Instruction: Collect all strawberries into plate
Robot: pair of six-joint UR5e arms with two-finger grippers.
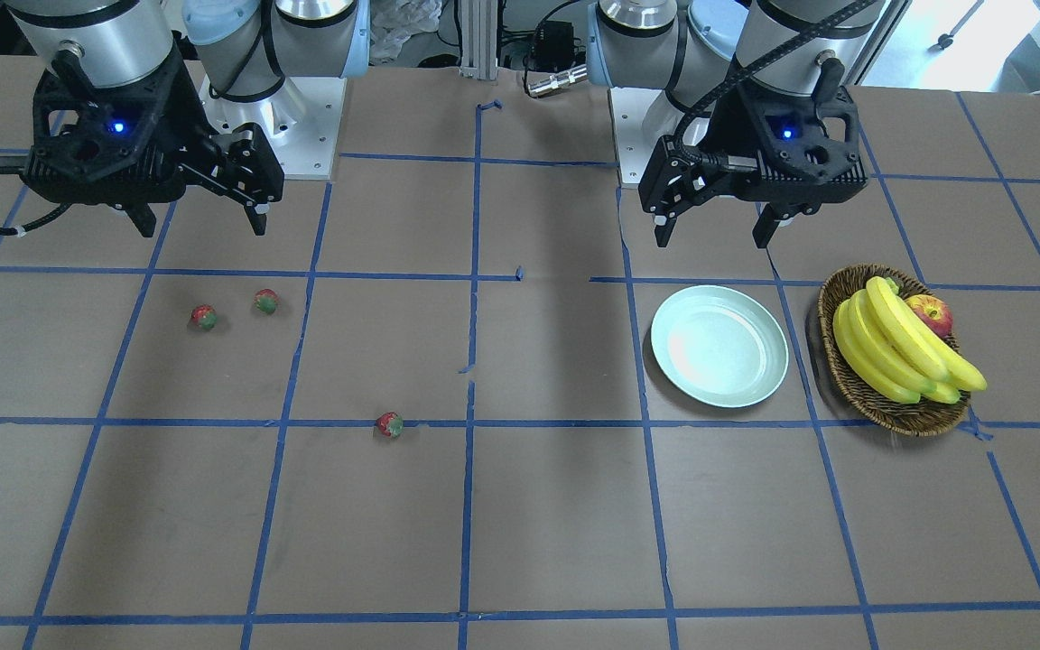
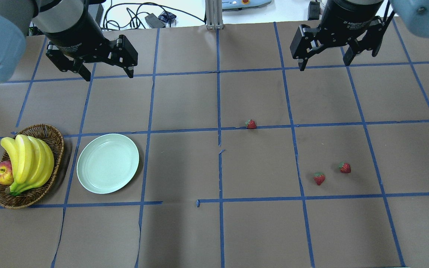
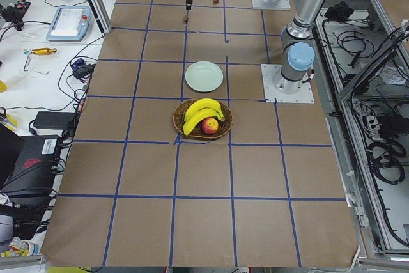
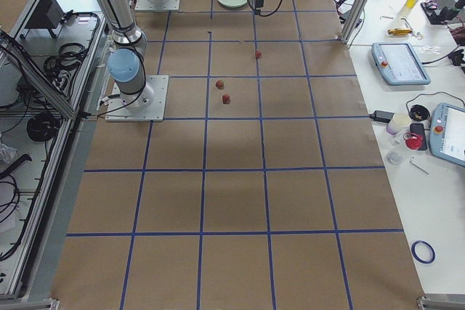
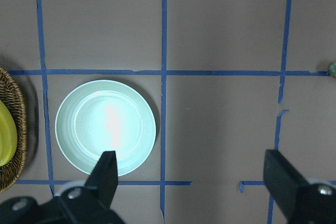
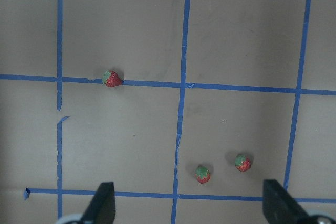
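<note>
Left gripper (image 5: pixel 190 153): jaws wide apart, holding nothing; plate (image 5: pixel 105 127) at 8 o'clock. Right gripper (image 6: pixel 187 183): same; one strawberry (image 6: pixel 112 78) at 10 o'clock, strawberry pair (image 6: pixel 202 174) at 5 o'clock.

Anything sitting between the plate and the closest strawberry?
Nothing. The overhead view shows only bare table and blue tape lines between the plate and that strawberry.

A wicker basket (image 2: pixel 59 143) (brown, oval) holds bananas (image 2: pixel 32 160) and an apple (image 2: pixel 2 174) on the tape-gridded table (image 2: pixel 259 230).
</note>
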